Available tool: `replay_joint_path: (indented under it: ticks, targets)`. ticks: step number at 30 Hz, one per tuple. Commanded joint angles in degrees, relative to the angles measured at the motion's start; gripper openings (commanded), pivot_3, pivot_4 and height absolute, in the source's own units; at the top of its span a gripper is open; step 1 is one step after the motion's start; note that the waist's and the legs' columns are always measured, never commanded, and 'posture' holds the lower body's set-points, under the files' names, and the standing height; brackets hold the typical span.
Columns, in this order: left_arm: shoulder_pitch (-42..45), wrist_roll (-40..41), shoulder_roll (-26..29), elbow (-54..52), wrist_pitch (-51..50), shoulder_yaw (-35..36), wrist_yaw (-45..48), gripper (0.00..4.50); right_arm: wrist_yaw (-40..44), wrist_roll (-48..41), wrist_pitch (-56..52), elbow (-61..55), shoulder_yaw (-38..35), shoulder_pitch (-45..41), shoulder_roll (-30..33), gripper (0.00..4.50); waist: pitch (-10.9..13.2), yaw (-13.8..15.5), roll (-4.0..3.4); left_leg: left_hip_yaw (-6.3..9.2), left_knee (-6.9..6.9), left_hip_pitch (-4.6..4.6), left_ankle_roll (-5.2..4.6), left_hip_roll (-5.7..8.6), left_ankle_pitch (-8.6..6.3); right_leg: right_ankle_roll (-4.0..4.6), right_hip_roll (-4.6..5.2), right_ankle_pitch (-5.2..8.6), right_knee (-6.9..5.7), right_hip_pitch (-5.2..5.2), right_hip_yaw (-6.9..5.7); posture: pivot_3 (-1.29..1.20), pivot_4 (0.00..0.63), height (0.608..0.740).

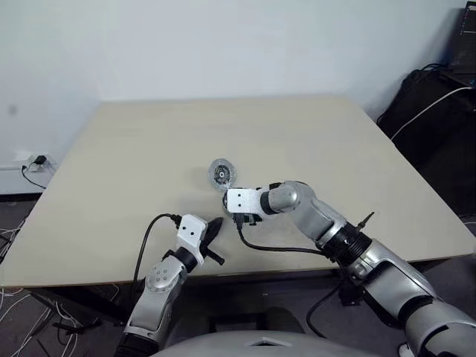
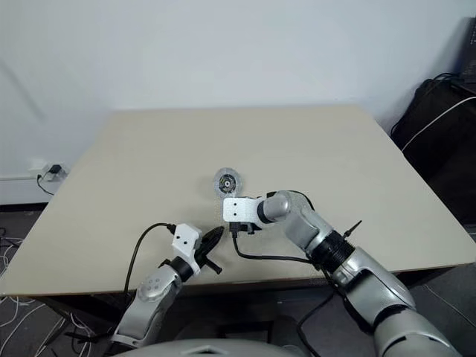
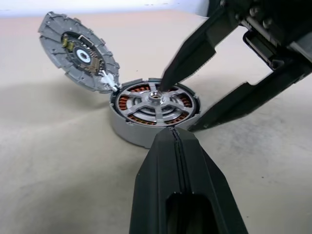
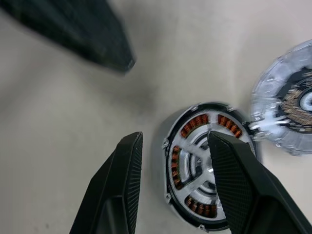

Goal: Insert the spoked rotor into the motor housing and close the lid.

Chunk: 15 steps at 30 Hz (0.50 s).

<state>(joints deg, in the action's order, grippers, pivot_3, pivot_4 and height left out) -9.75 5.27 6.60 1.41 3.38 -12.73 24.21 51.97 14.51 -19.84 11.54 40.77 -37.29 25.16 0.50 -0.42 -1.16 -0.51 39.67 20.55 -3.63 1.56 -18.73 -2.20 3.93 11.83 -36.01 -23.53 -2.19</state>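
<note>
Under right hand (image 4: pixel 170 190), on table (image 1: pixel 134 163): motor housing (image 3: pixel 153 114), copper coils showing, spoked rotor (image 3: pixel 155 103) already seated inside. Right hand fingers apart, holding nothing, one fingertip over rotor hub, likely just let go. Lid (image 3: pixel 78 51) hinged open, tilted up on housing's far side, ready to fold down. Left hand (image 3: pixel 183 161) shut, empty, pointing at housing's near wall, not touching it.

We see the motor housing (image 3: pixel 153 114) resting on the table (image 1: pixel 134 149), well back from its front edge, with the spoked rotor (image 3: pixel 157 102) seated inside it over the coil windings (image 3: pixel 141 89). The lid (image 3: pixel 80 51) stands tilted open, joined to the housing's far rim. Our right gripper (image 4: pixel 173 183) hangs directly above the housing, and our left gripper (image 1: pixel 213 232) sits just nearer the table's front edge.
</note>
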Motion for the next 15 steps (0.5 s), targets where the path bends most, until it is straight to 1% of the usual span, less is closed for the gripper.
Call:
replay_joint_path:
  ticks: [1,4,7,15]
  targets:
    - [0.4,0.8,-0.3,-1.4,1.4,1.0,-0.3,0.0,1.9,1.4,2.8,3.0,-0.5,-2.6,-0.9,2.25,0.0,0.0,0.0,0.0,0.0,0.0,0.0,0.0,0.0,0.0,0.01,0.0,0.0,0.0,0.0,0.0,0.0,0.74]
    - [-0.2,0.7,-0.4,-1.6,1.7,1.1,-0.6,0.0,2.4,2.2,4.0,5.4,-1.0,-3.0,-1.6,2.25,0.0,0.0,0.0,0.01,0.0,0.0,0.0,0.0,-0.01,0.01,0.07,-0.01,0.0,-0.01,0.0,0.0,0.0,0.74]
    - [-0.7,0.5,-0.7,-0.7,3.0,1.3,-1.0,0.0,3.0,2.6,5.2,8.3,-1.6,-3.4,-2.1,2.25,0.0,0.0,0.0,0.01,0.0,0.01,0.03,0.01,0.0,0.07,0.37,-0.04,0.0,-0.03,0.0,0.0,0.0,0.74]
    - [-1.7,0.7,-0.7,-2.4,2.9,1.5,-1.5,0.0,3.6,4.7,7.8,14.1,-2.1,-4.5,-2.3,2.25,0.0,0.0,0.0,0.01,0.0,0.01,0.03,0.02,0.0,0.1,0.43,-0.06,0.0,-0.04,-0.04,0.0,0.0,0.74]
